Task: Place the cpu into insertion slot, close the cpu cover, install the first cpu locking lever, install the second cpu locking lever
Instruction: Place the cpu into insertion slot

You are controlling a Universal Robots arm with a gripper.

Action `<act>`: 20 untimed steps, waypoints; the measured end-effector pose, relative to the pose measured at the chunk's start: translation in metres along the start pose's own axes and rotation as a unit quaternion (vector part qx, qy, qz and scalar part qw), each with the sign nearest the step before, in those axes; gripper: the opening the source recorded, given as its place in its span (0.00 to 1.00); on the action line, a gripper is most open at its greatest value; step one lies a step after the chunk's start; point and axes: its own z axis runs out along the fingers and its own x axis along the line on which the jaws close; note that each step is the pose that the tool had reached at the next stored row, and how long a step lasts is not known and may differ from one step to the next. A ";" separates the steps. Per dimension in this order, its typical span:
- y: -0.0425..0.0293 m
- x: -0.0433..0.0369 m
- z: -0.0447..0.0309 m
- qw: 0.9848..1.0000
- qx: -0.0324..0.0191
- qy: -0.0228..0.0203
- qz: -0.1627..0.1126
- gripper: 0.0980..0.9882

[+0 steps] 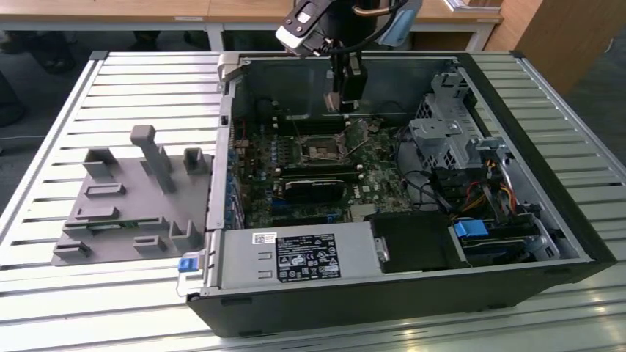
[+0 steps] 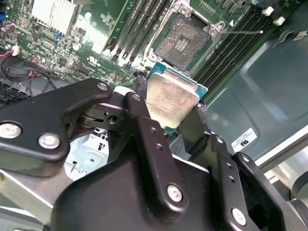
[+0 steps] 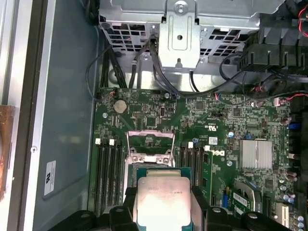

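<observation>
Gripping the cpu (image 2: pixel 171 96) by two opposite edges, the gripper (image 2: pixel 168 107) hung inside the computer case (image 1: pixel 558 191), a little above the motherboard (image 3: pixel 211 115). The jaws were clenched on the chip, and its dull metal face was turned toward both wrist cameras. The insertion slot (image 2: pixel 185 40) lay open just beyond the chip with its contacts bare. The cpu cover (image 3: pixel 149 144) was folded back from it (in the first wrist view it showed as a silver frame just past the chip). A thin wire lever (image 2: pixel 240 32) stuck out beside the socket.

To do this step well, I judged that the chip had to be level and square to the socket, with its edges parallel to the silver rim, because such fine contacts could bend under a tilted corner. It also had to pass clear of the raised cover and the lever, and be let go only when sitting flat.

The case, lying open on the slatted table (image 1: pixel 98 81), held the motherboard with its black memory slots (image 3: pixel 109 173), a power supply (image 1: pixel 293 257) against one end wall, a drive cage (image 1: pixel 445 139) and bundles of cables (image 1: pixel 479 194). A grey holder (image 1: pixel 127 191) stood on the table beside the case. What lay in its pockets I could not tell.
</observation>
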 end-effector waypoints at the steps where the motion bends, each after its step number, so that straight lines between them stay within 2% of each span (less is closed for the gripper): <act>1: -0.0001 0.0003 0.0010 1.000 0.000 0.000 0.000 0.48; 13: -0.0009 0.0010 0.0098 1.000 0.002 0.000 0.002 0.48; 20: -0.0018 0.0020 0.0201 1.000 0.003 -0.001 0.002 0.48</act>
